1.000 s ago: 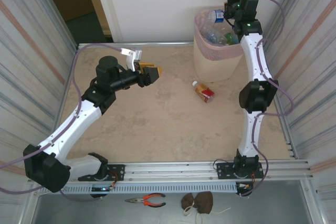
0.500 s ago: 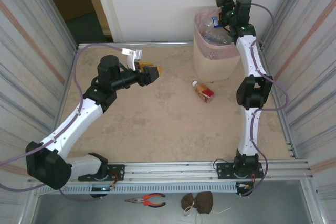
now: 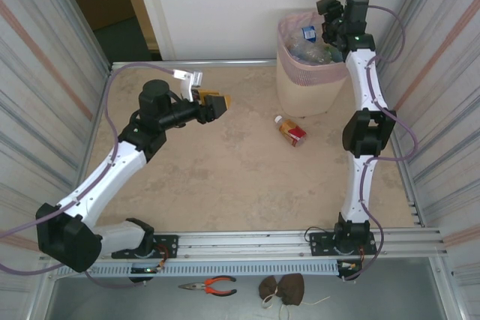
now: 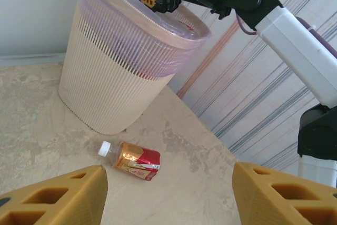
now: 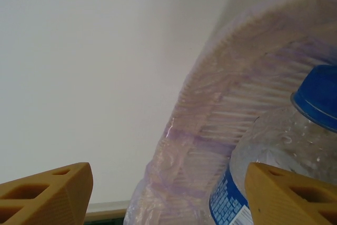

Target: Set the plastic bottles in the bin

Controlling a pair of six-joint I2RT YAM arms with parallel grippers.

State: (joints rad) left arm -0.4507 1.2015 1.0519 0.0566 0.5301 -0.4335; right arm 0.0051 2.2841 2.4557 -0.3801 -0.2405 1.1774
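L arm reaches over the table (image 3: 225,177) w/ the left gripper (image 3: 214,103) held off the surface at mid-left and aimed rightward. Its jaws are wide w/ nothing btwn them, prob. staged that way to face the next pick. That pick is likely the white-capped bottle (image 3: 289,130), lying on its side w/ an orange-red label, near the foot of the bin (image 3: 300,88) but apart from it. The bin stands at the far right, and its pink liner bag (image 4: 158,22) is folded over the rim so drops land inside. The right gripper (image 3: 330,16) hangs over the bin's mouth w/ jaws spread wide and empty, which reads as a drop pose. In the R wrist view a blue-capped bottle (image 5: 284,146) w/ a blue label lies inside the bin, just beyond the R finger and cut off by the frame edge. Hard to tell: how many bottles the bin holds, since the arm, bag and mesh hide most of them. The label text is too small to read, and the L fingertips run off the frame bottom.
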